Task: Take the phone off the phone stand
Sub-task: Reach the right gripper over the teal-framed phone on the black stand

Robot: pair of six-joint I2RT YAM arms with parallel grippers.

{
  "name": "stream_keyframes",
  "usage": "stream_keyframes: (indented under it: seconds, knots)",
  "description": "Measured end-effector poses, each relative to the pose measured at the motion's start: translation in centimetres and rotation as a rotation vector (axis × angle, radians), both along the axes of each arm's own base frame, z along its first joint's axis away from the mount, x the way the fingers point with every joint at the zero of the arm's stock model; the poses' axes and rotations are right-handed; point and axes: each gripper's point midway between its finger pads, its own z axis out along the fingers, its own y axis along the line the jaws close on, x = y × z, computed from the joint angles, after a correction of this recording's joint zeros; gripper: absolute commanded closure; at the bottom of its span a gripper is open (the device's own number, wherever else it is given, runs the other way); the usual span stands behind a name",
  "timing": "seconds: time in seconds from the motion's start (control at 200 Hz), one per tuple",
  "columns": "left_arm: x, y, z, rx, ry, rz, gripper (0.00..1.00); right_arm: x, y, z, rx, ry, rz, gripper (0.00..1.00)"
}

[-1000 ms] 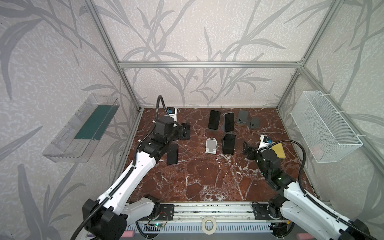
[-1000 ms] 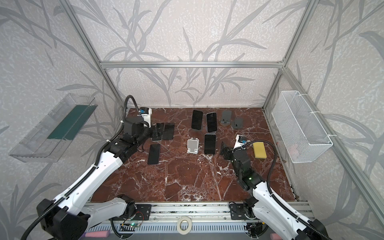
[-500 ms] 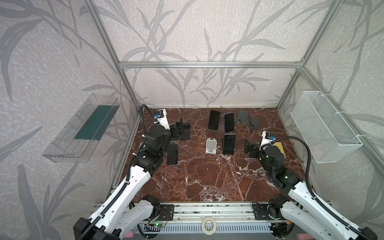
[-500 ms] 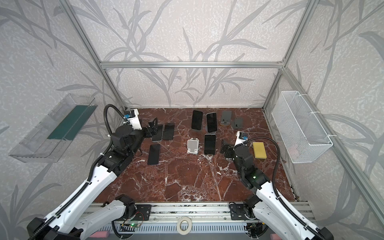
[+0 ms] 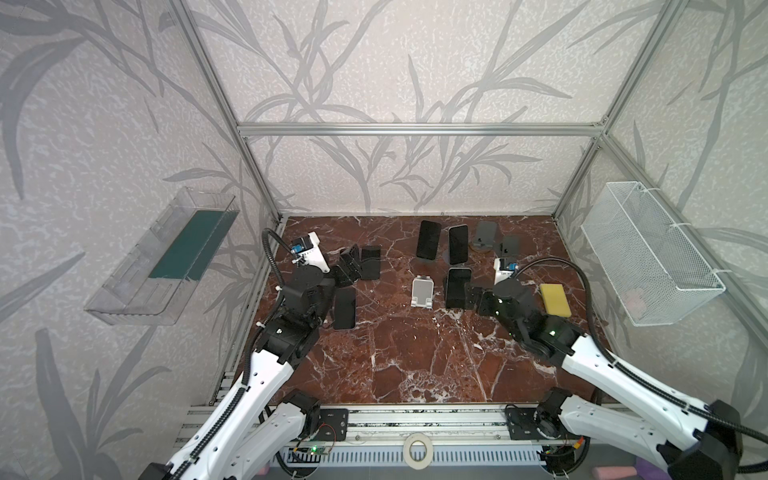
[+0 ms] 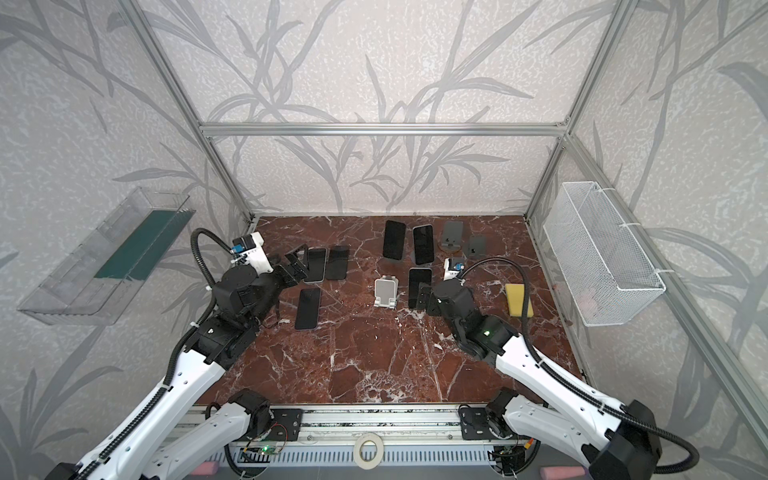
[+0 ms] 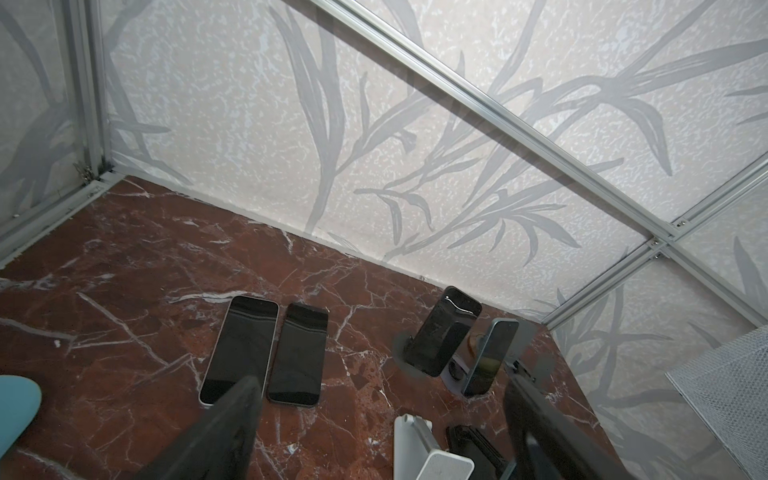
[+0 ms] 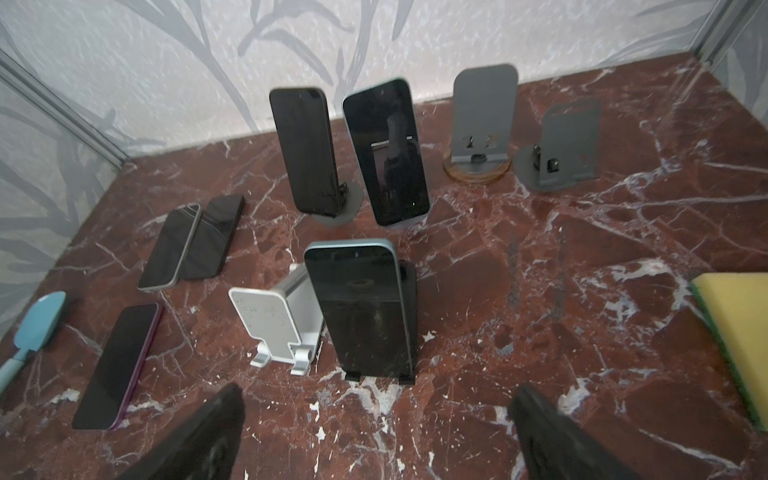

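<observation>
Near side, just right of the white stand: right gripper spread wide, empty. Beside that stand, on its right: phone propped in black stand. Farther, left of white stand: left gripper spread, empty.

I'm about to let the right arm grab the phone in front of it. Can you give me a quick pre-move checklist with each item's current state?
1. Right end effector open: ok.
2. Phone upright in its black stand: ok.
3. Phone lined up between the fingers: ok.
4. Fingers around phone: not ok, short of it.
5. Left end effector empty: ok.
6. White stand apart from phone: ok.
</observation>
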Motion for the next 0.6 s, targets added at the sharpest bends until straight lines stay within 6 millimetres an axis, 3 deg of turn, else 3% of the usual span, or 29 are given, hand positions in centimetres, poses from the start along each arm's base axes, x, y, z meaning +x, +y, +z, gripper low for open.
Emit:
stream_keyframes:
  seconds: [0.155, 0.36, 0.6]
  knots:
    - [0.1, -0.5, -0.3, -0.018, 0.012, -0.023, 0.09, 1.9, 1.6, -1.7, -0.043, 0.048, -0.024, 0.01]
    - [0.0, -0.8, -0.3, -0.022, 0.014, -0.043, 0.09, 4.6, 3.4, -1.6, -0.063, 0.057, -0.024, 0.01]
    - [0.0, -1.4, -0.4, -0.048, 0.025, -0.067, 0.09, 6.7, 3.3, -2.2, -0.096, 0.077, -0.024, 0.01]
